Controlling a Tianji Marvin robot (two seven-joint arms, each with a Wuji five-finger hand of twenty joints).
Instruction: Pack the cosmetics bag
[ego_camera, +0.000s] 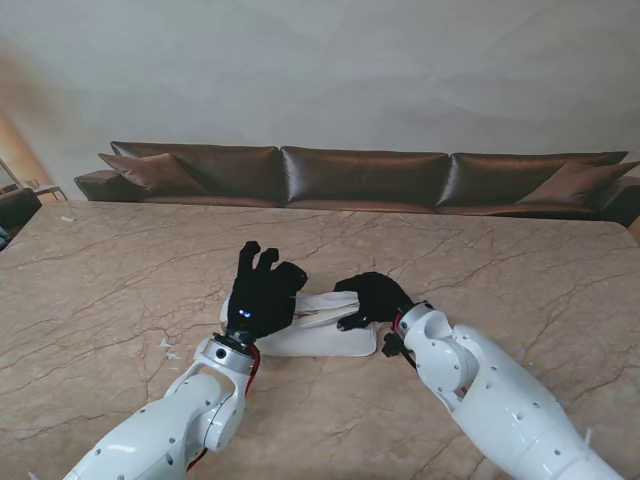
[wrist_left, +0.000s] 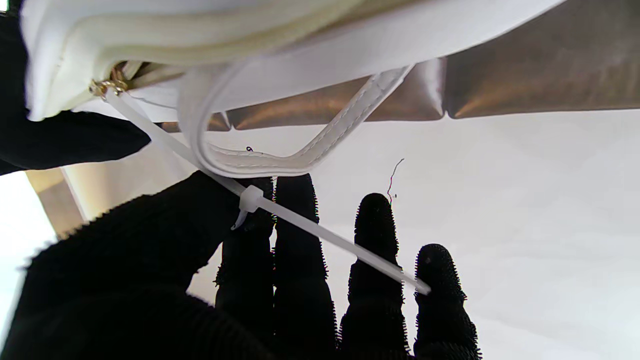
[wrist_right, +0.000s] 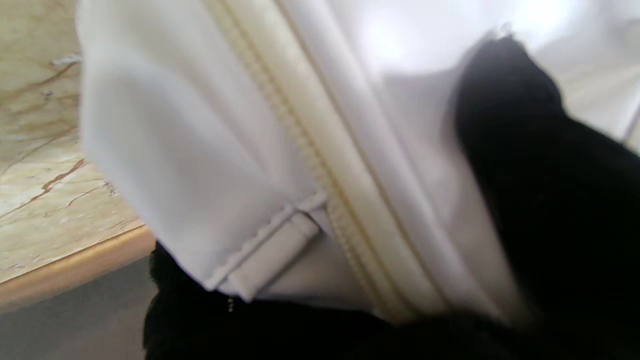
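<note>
A white cosmetics bag (ego_camera: 325, 330) lies on the marble table (ego_camera: 120, 270) in front of me. My right hand (ego_camera: 372, 298) is shut on the bag's right end; in the right wrist view the bag (wrist_right: 200, 150) fills the frame, its cream zipper (wrist_right: 325, 175) running between the gloved fingers (wrist_right: 550, 175). My left hand (ego_camera: 265, 290) hovers over the bag's left end, fingers partly bent. In the left wrist view a white zip tie (wrist_left: 310, 230) runs from the gold zipper pull (wrist_left: 105, 87) across those fingers (wrist_left: 295, 260), beside the bag's strap (wrist_left: 300, 157). What is inside the bag is hidden.
A brown leather sofa (ego_camera: 360, 175) stands behind the table's far edge. A few small white scraps (ego_camera: 165, 345) lie on the marble left of my left arm. The table's edge (wrist_right: 75, 270) shows in the right wrist view.
</note>
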